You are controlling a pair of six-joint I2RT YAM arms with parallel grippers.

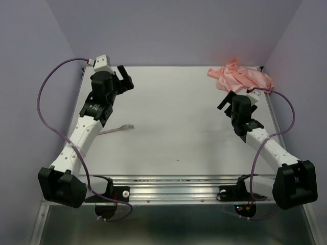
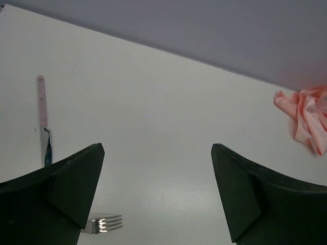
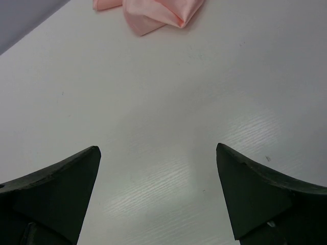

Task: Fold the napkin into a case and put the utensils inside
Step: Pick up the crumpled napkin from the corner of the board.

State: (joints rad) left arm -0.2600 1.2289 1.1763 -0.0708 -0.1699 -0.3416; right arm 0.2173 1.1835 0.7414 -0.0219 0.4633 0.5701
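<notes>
Napkin (image 3: 158, 13): lying crumpled ahead of spread, empty right hand (image 3: 158, 153); left hand (image 2: 158, 148) spread likewise. Folding awaiting start; next move likely needing napkin laid flat.

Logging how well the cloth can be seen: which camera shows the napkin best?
The top external view: nearly all of the napkin shows, crumpled at the far right corner of the table. The left wrist view cuts it off at the frame's right edge; the right wrist view shows only a few folds at the top edge.

fork (image 1: 121, 127) handle under left arm (image 1: 88, 130), napkin (image 3: 158, 10) cut by frame edge
</notes>
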